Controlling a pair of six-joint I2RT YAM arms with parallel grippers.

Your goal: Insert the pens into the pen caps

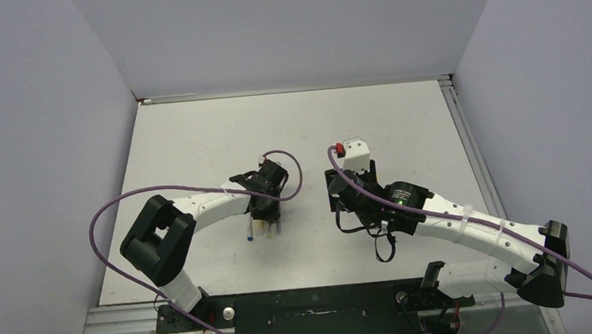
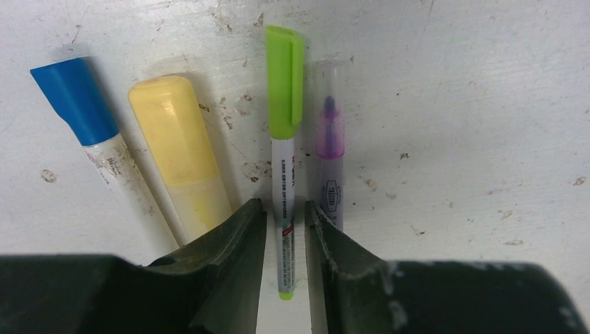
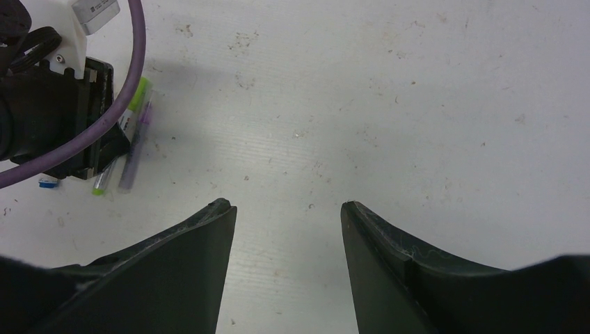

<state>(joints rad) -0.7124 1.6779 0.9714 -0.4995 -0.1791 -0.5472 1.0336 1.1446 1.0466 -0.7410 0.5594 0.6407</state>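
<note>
The slim grey pen [image 2: 283, 167] with a lime-green clip cap [image 2: 285, 80] seated on its tip lies flat on the scuffed white table [image 1: 194, 143], cap pointing to 12 o'clock in the left wrist view. Its bare rear end runs down to 6 o'clock between the fingers of the left gripper [image 2: 284, 205]. That pincer stands narrowly open astride the barrel, with a thin sliver of table showing on each side, so it does not appear clamped on the pen. Just beside it at 3 o'clock lies the thin purple pen [image 2: 331, 191], parallel to it, its coloured nib showing through a translucent pinkish cap [image 2: 328, 97]. At 9 o'clock lies the thicker yellow marker [image 2: 202, 202] wearing its yellow cap [image 2: 167, 118], leaning toward 11 o'clock. Beyond that lies the white-grey pen [image 2: 115, 163] with its blue cap [image 2: 75, 101], leaning the same way. From the overhead camera the row sits at about 7 o'clock from the table's middle, under the left arm's wrist. The right gripper [image 3: 286, 209] is well apart at 3 o'clock from the pens, its jaws spread wide over bare table with nothing between them. In its own view the left arm's purple cable [image 3: 132, 62] shows at 10 o'clock.
</note>
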